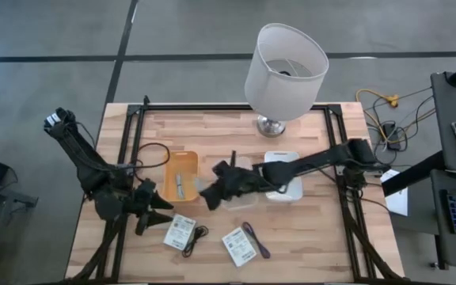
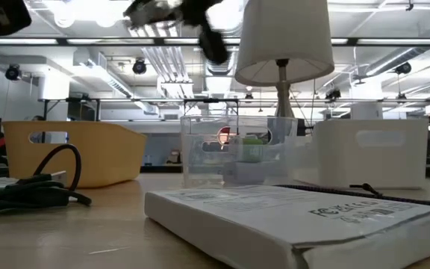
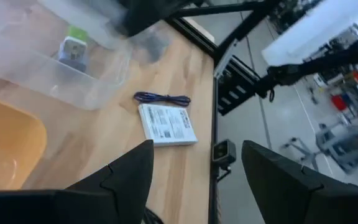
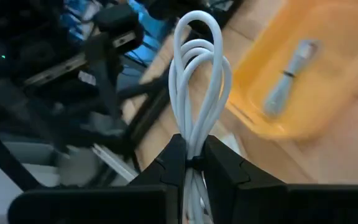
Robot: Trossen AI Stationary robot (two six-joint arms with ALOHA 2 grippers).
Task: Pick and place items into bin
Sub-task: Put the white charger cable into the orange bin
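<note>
Cable first: your right claw point(image 4: 193, 163) was clamped on a coiled white cable point(image 4: 198, 74), pinched low on the bundle, above the bench between the orange plastic bin point(image 1: 180, 174) and the clear plastic bin point(image 3: 55, 68). It looked light and floppy, so the loops could sag or snag; gripping the bunched middle suited it. Farther off, your left claw point(image 3: 194, 168) hung open near the white printed box, low but clearly thicker than a card.

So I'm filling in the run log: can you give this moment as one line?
right gripper: shut on coiled white cable, near yellow bin | left gripper: open, idle by table's left edge | two printed boxes still on table
</note>
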